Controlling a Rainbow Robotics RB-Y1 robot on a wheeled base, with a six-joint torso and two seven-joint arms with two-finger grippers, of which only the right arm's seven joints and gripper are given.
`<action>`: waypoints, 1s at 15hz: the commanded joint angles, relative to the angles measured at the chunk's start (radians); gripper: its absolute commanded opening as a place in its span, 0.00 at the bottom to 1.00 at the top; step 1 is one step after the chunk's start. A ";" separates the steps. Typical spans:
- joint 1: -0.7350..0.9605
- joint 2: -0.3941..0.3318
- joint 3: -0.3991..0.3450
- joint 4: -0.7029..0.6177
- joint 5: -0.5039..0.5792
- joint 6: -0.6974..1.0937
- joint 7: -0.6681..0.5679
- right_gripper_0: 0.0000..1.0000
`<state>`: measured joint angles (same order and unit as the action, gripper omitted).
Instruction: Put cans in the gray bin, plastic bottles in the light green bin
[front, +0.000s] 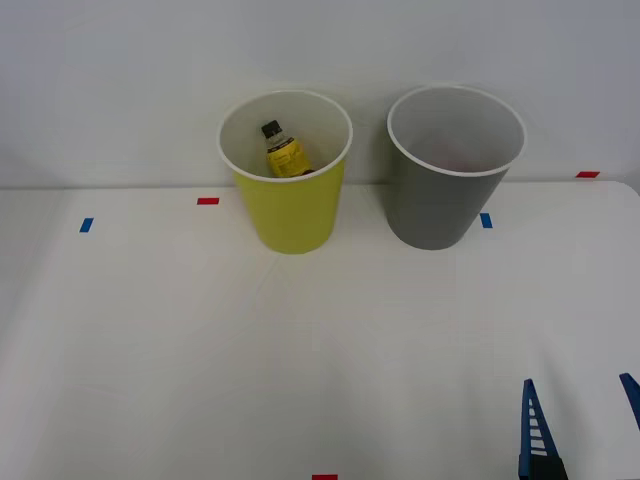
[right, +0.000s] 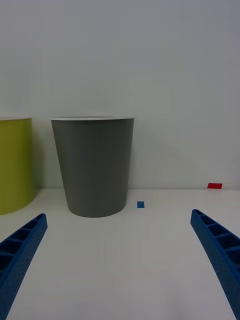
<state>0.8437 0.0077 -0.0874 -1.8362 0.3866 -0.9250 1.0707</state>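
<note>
The light green bin (front: 290, 210) stands at the back of the white table, left of the gray bin (front: 440, 205). Inside the light green bin lies a plastic bottle (front: 283, 152) with a black cap and a yellow label. A faint reddish shape shows inside the gray bin; I cannot tell what it is. My right gripper (front: 585, 425) sits low at the table's front right, open, with nothing between its blue fingers (front: 535, 430). In the right wrist view the gray bin (right: 94, 167) stands ahead of the open gripper (right: 120, 260), with the light green bin (right: 15, 165) at the edge.
Small tape marks dot the table: red (front: 207, 201), blue (front: 86, 225), blue (front: 486, 220) beside the gray bin, red (front: 587, 174) at the far right, red (front: 324, 477) at the front edge. A pale wall rises behind the bins.
</note>
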 joint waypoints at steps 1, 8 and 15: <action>0.000 0.000 0.000 0.000 0.000 0.000 0.000 1.00; 0.000 0.000 0.000 0.000 0.000 0.000 0.000 1.00; 0.000 0.000 0.000 0.000 0.000 0.000 0.000 1.00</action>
<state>0.8437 0.0077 -0.0874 -1.8362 0.3866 -0.9250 1.0707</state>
